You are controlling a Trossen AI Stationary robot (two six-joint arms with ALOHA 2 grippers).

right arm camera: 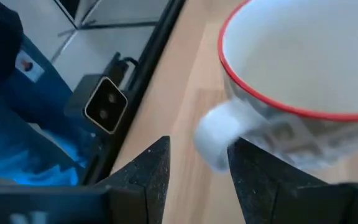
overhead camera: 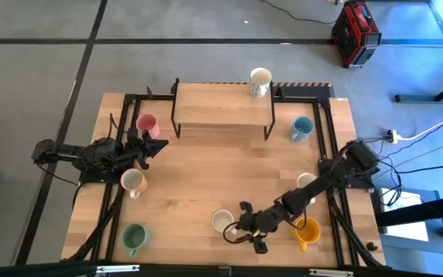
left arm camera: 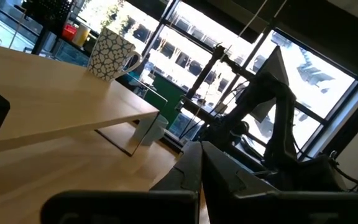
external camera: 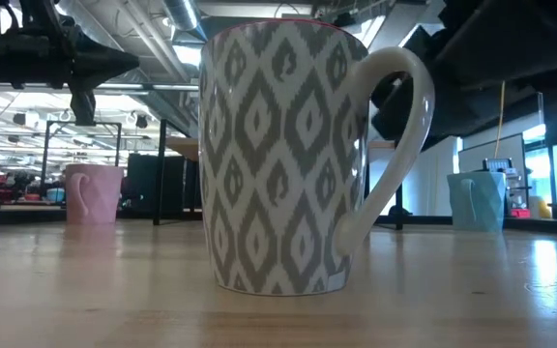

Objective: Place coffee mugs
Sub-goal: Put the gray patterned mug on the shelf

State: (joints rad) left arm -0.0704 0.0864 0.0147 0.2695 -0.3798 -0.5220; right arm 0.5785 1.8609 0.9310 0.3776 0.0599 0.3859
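Observation:
A patterned cream mug with a red rim (overhead camera: 222, 221) (external camera: 278, 155) stands upright near the table's near edge. My right gripper (overhead camera: 238, 228) (right arm camera: 197, 163) is open, slanting down at the mug's right side, with its fingers on either side of the handle (right arm camera: 219, 140). My left gripper (overhead camera: 160, 145) (left arm camera: 199, 180) is shut and hovers just right of the pink mug (overhead camera: 146, 125). A speckled mug (overhead camera: 261, 81) (left arm camera: 109, 55) stands on the wooden shelf (overhead camera: 223, 108). Blue (overhead camera: 302, 128), cream (overhead camera: 133, 181), green (overhead camera: 134, 237) and orange-yellow (overhead camera: 308, 231) mugs stand on the table. Another white mug (overhead camera: 306, 181) is partly hidden under the right arm. My right gripper has the patterned mug's handle (right arm camera: 216, 146) between its open fingers, coming at a downward slant from the table's right side. I cannot tell whether either finger touches the handle. The mug stands upright on the table.
The wooden shelf on black legs stands at the far middle of the table. A black frame runs around the table edges (overhead camera: 325, 115). Bare tabletop lies in the middle (overhead camera: 229, 169). On the floor beyond are a red box (overhead camera: 355, 32) and cables.

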